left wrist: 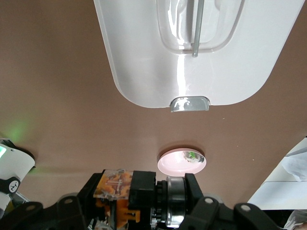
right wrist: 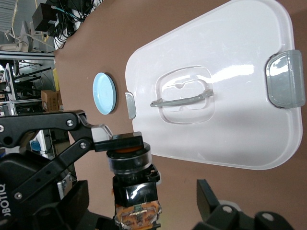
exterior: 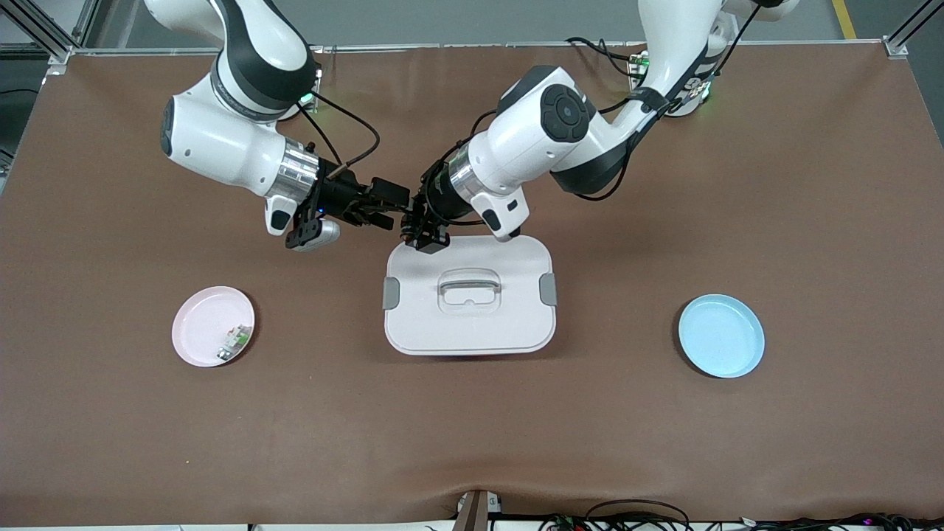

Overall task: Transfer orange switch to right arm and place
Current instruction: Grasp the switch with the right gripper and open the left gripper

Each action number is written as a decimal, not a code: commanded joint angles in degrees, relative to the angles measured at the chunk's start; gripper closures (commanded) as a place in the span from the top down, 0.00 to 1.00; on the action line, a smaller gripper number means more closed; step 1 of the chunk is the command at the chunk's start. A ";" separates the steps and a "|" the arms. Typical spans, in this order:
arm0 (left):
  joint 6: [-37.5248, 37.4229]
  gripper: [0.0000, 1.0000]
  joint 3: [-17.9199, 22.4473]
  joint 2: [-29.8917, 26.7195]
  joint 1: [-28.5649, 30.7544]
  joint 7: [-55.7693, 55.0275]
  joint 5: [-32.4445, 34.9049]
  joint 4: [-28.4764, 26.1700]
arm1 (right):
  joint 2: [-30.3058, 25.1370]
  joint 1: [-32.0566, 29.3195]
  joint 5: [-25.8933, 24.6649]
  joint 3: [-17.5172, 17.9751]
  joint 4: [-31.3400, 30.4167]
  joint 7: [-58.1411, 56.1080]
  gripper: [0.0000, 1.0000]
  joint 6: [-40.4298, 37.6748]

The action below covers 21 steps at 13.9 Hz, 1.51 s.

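Orange switch [exterior: 408, 220] hangs over the tabletop [exterior: 737, 184] by the white box [exterior: 469, 302], between left gripper [exterior: 422, 230] and right gripper [exterior: 380, 206] for handover. Left wrist view: left jaws clench the switch [left wrist: 129, 196]. Right wrist view: right jaws spread around its cap [right wrist: 128, 160], not touching.

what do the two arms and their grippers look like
Both arms have glossy white shells with dark grey joint bands, a silver wrist ring and loose black cables. The left gripper and right gripper are black linkage-style; the right wrist view shows white "BOTIQ" lettering.
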 commanded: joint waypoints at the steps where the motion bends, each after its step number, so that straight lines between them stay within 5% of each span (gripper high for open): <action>1: 0.31 0.29 0.30 0.12 -0.40 -0.48 1.35 0.79 | -1.21 0.39 1.04 -0.26 -1.31 0.22 0.81 0.55; 4: 0.31 0.29 0.30 0.21 -0.49 -0.57 1.26 0.79 | -1.12 0.39 1.04 -0.26 -1.31 0.31 0.73 0.55; 6: 0.31 0.29 0.30 0.12 -0.40 -0.57 1.35 0.79 | -1.12 0.39 1.04 -0.26 -1.31 0.22 0.59 0.55; 9: 0.31 0.29 0.30 0.12 -0.31 -0.57 1.26 0.88 | -1.12 0.39 1.13 -0.26 -1.31 0.31 0.00 0.46; 15: 0.31 0.34 0.30 0.12 -0.31 -0.48 1.26 0.88 | -1.03 0.39 1.04 -0.35 -1.31 1.63 0.00 0.02; 18: 0.31 0.59 0.30 0.04 -0.23 -0.48 1.26 0.88 | -0.94 0.39 1.04 -0.35 -1.31 1.63 0.00 0.02; 19: 0.31 0.72 0.30 0.04 -0.14 -0.48 1.26 0.88 | -0.94 0.39 1.04 -0.26 -1.31 1.63 0.00 0.02; 20: 0.31 1.00 0.30 0.04 -0.31 -0.39 1.35 0.88 | -0.94 0.31 1.04 -0.35 -1.31 1.63 0.00 -0.07; 21: 0.31 1.00 0.30 0.04 -0.40 -0.39 1.35 0.88 | -0.94 0.22 1.04 -0.35 -1.23 1.45 0.00 -0.33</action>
